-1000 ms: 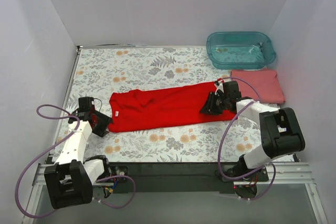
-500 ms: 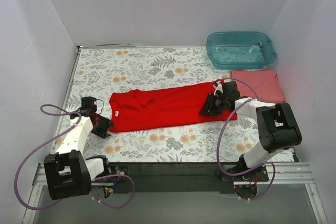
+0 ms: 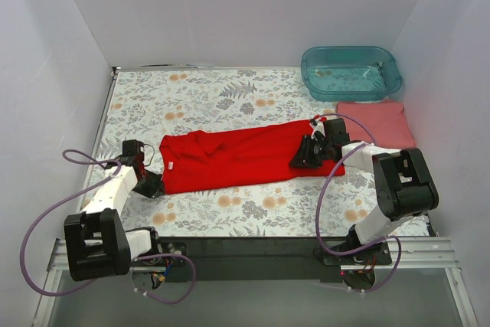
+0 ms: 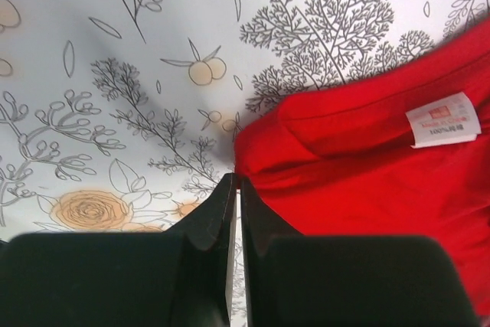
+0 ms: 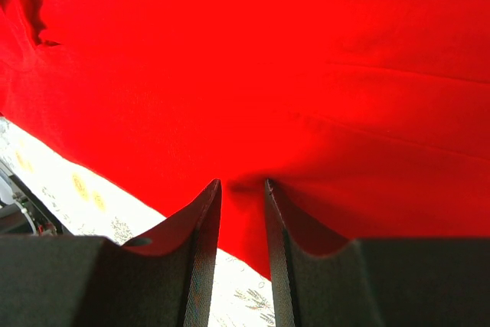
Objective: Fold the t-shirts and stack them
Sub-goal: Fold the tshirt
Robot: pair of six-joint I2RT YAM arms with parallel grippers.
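Beyond the right jaws, which are part open over the red shirt, lie pink shirt and teal tub; left jaws closed.

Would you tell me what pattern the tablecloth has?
The tablecloth: grey sprigs, orange flowers on white; clearest from the left wrist.

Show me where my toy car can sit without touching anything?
Biggest bare patch: flowery cloth behind the red shirt, from the left wall to the teal tub. A thinner strip lies between the shirt and the near edge. Crowded: the right side, with tub, pink folded shirt and right arm; the left arm sits at the shirt's left end.
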